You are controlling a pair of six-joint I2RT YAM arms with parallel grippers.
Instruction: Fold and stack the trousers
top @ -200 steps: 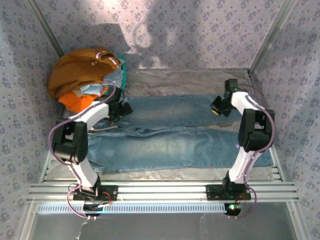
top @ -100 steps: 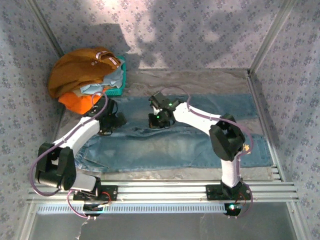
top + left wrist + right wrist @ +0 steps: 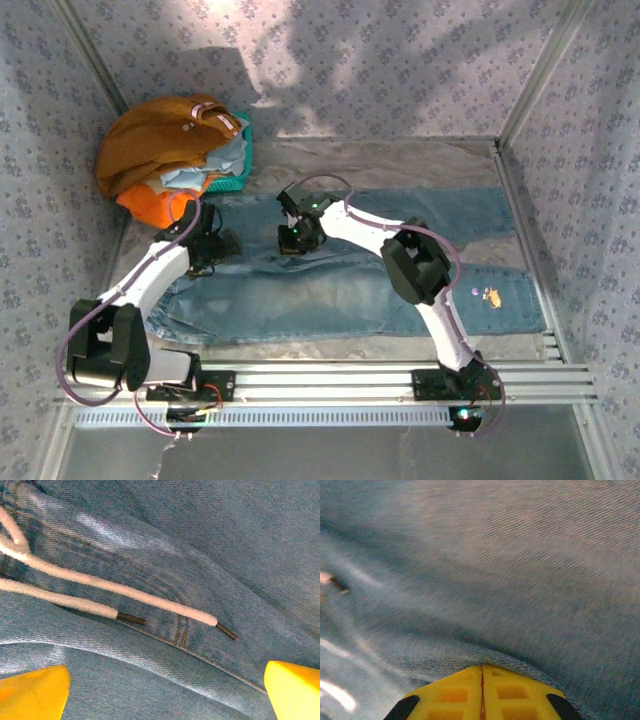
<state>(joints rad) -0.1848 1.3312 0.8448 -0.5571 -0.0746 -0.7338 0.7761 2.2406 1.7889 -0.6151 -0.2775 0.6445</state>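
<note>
Right wrist view: the right gripper (image 3: 481, 672) is closed tight, its tips touching a fold of the jeans (image 3: 495, 580). The left gripper (image 3: 165, 687) stands wide open over the white drawstring (image 3: 100, 582).

The trousers (image 3: 330, 300) cover most of the table (image 3: 400, 162), leaving a bare strip beyond their far edge. A clothes pile (image 3: 160, 140) blocks their far-left corner. The left arm (image 3: 150, 275) and right arm (image 3: 420, 265) cross their left and middle; their right end lies open.
</note>
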